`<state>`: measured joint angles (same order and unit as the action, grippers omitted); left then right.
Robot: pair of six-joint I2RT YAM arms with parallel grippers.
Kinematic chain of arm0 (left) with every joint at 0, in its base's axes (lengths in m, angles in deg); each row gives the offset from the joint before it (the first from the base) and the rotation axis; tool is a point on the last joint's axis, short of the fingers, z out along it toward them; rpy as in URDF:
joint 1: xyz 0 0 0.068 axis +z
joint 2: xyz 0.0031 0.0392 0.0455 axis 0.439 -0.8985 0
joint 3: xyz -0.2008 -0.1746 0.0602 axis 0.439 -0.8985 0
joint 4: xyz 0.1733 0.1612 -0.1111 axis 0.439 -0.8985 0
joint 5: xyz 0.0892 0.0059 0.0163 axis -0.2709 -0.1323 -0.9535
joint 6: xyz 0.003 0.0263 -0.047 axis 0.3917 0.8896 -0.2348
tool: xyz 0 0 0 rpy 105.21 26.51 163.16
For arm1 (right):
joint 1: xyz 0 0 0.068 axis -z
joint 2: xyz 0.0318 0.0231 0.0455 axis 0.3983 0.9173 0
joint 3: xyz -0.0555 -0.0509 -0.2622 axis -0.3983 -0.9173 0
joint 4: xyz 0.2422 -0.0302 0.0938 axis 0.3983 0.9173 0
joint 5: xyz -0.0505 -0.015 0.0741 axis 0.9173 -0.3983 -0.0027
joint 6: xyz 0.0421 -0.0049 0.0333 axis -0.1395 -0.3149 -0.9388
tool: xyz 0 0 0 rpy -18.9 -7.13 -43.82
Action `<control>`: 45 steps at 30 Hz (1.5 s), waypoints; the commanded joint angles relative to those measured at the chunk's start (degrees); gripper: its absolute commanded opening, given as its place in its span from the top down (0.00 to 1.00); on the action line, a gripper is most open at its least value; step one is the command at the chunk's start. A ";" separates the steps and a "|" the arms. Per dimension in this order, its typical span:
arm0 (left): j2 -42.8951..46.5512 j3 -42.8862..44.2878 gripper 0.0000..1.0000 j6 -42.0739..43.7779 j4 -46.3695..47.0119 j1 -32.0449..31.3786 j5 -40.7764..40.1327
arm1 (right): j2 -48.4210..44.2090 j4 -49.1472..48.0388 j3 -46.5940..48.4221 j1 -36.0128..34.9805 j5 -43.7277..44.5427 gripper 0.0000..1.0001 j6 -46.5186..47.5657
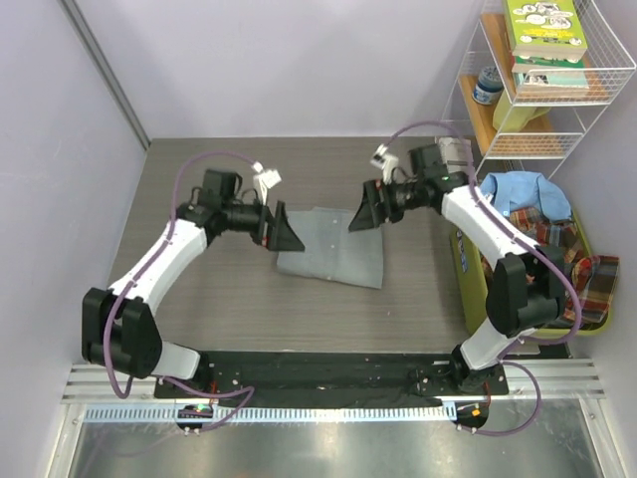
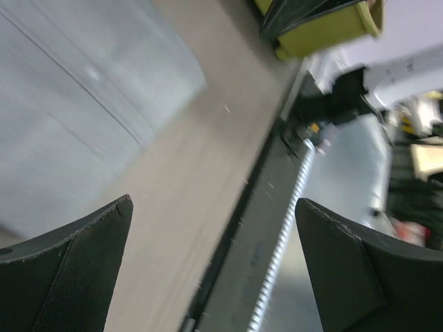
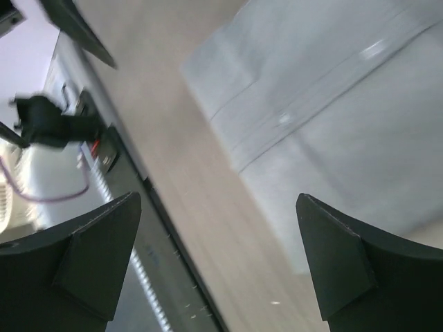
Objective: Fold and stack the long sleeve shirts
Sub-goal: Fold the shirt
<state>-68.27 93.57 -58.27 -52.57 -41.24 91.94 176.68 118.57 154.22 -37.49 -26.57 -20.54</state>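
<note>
A plain grey shirt (image 1: 333,246) lies folded into a flat rectangle in the middle of the table. It also shows in the left wrist view (image 2: 76,104) and the right wrist view (image 3: 332,117). My left gripper (image 1: 287,233) hangs open and empty above the shirt's left edge. My right gripper (image 1: 362,216) hangs open and empty above its upper right corner. A light blue shirt (image 1: 518,191) and a red-green plaid shirt (image 1: 572,264) lie bunched in the yellow-green bin (image 1: 464,274) at the right.
A white wire shelf (image 1: 537,85) with books and a jar stands at the back right. A black strip (image 1: 328,370) and a lit rail run along the table's near edge. Walls close in the left and back sides.
</note>
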 commanded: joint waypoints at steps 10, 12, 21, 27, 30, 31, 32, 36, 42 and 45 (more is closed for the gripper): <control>-8.37 -19.04 0.00 -25.86 39.78 -5.80 7.22 | 6.50 -11.31 -13.48 -9.89 -7.42 0.00 -6.55; -11.60 -19.30 0.00 -26.13 41.63 -5.80 5.38 | 8.43 -11.22 -12.96 -9.97 -7.25 0.00 -6.12; -25.24 -16.32 0.00 -23.23 38.85 1.66 -6.66 | 20.37 -3.85 -9.53 -4.36 -1.19 0.00 5.65; -24.99 -17.10 0.00 -20.51 30.84 2.63 -9.93 | 22.86 -0.33 -8.64 -3.56 1.63 0.01 10.67; -19.38 -20.35 0.00 -19.10 28.38 2.55 -4.49 | 19.87 4.31 -9.00 -4.17 0.76 0.01 14.87; -17.36 -22.36 0.00 -18.66 28.02 2.55 -2.74 | 18.73 6.08 -8.65 -4.09 0.06 0.01 16.20; -12.55 -23.16 0.00 -17.61 27.58 2.55 -0.11 | 16.20 8.10 -7.78 -4.08 -1.17 0.01 17.95; -1.12 -24.05 0.00 -15.15 25.30 1.50 2.99 | 8.80 13.91 -5.40 -4.08 -2.67 0.00 21.31; -3.26 -14.65 0.00 -14.35 24.14 -6.67 -2.44 | 9.04 2.53 -3.46 -4.08 -7.85 0.02 9.11; -11.60 -11.05 0.00 -20.93 30.72 -7.74 -2.72 | 12.73 -1.10 -1.54 -4.08 -9.96 0.05 4.09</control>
<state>-71.87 79.17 -75.03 -26.98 -47.34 91.24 185.83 124.78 149.72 -41.73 -32.76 -8.94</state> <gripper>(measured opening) 0.996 0.974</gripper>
